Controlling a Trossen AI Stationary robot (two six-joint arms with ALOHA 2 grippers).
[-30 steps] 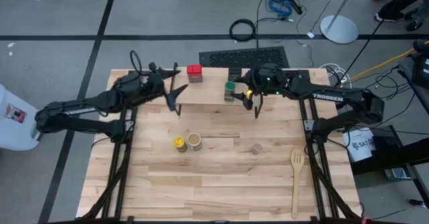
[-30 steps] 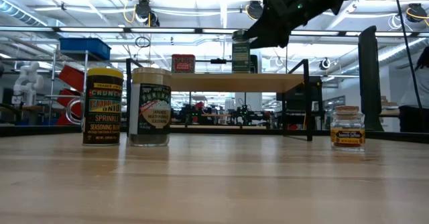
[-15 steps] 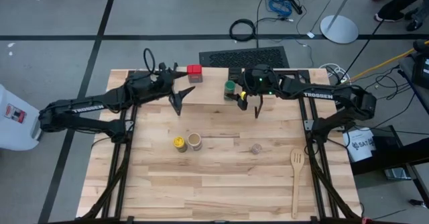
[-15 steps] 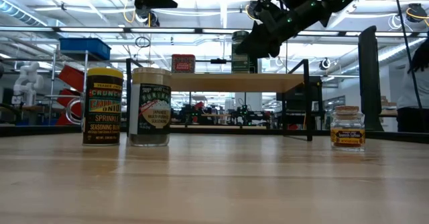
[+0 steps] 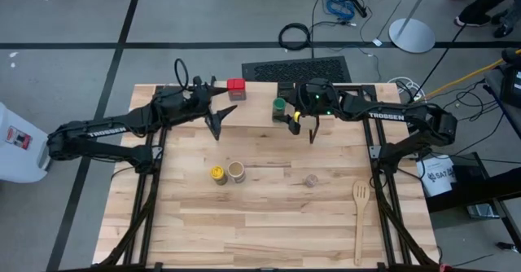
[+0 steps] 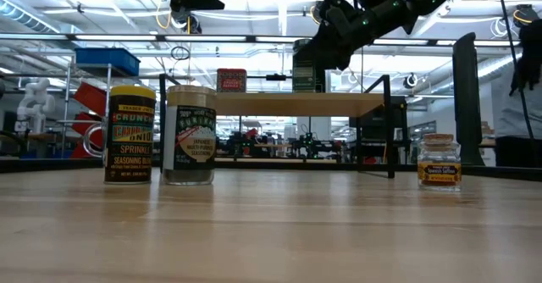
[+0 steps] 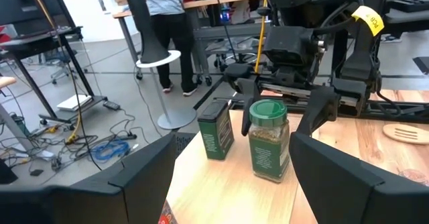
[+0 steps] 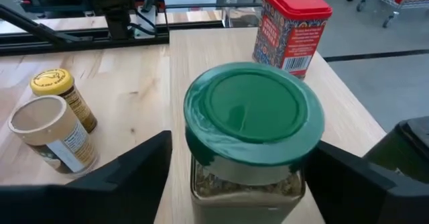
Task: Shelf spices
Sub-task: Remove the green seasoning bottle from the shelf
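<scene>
Green-lidded jar [image 8: 249, 140] sits between right gripper's [image 8: 249, 177] spread fingers.

Three spices [image 5: 279, 107] on shelf [image 5: 252, 113]; three [image 5: 236, 173] before.

Left gripper [image 5: 218, 119] advanced; right gripper [image 5: 302, 124] shifted left

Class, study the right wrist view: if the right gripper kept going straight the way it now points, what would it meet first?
The green-lidded jar. It stands on the shelf between the open fingers of the right gripper. Beyond it stands the red square tin, probably a little to one side.
</scene>
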